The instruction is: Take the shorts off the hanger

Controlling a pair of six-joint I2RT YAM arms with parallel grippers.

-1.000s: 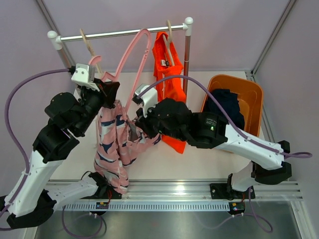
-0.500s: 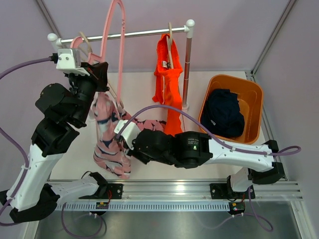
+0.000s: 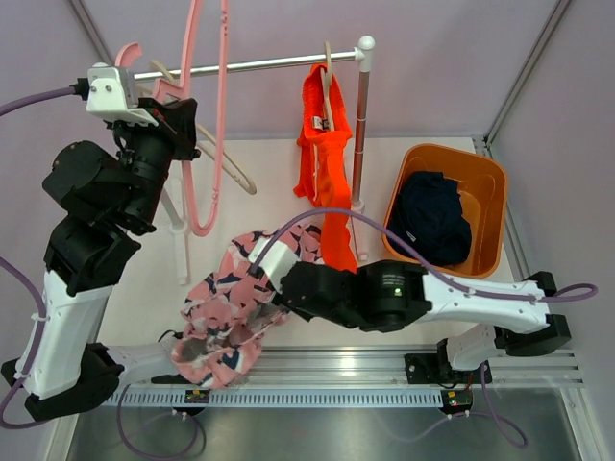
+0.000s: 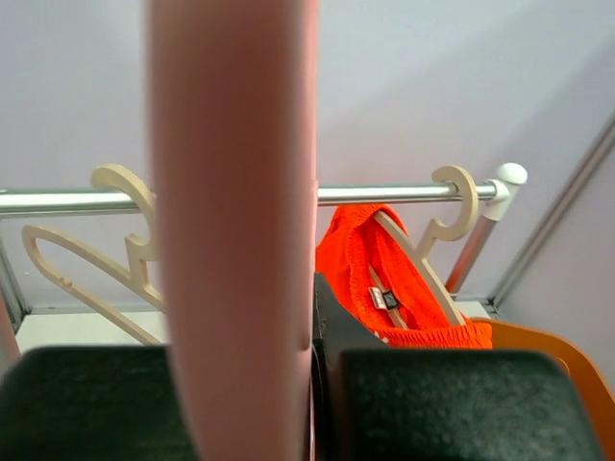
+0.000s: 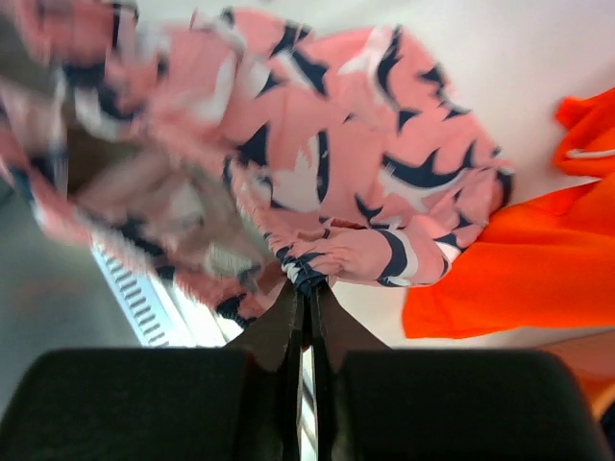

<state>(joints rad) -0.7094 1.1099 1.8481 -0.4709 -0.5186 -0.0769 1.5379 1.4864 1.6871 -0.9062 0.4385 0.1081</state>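
Pink patterned shorts (image 3: 231, 307): off pink hanger (image 3: 207, 115), hanging in the air above near part of table (image 3: 279, 182); right gripper (image 5: 306, 293) clamped on waistband.
Left gripper (image 4: 312, 384): closed on bare pink hanger, held high.
Navy shorts (image 3: 430, 216): in bin (image 3: 485, 173).
Orange shorts (image 3: 322, 163): on rail (image 3: 259, 64), outstanding.

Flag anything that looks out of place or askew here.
The pink patterned shorts hang bunched in the air above the near part of the table, pinched by the right hand. The pink hanger is off the rack, held up in the air by the left hand.
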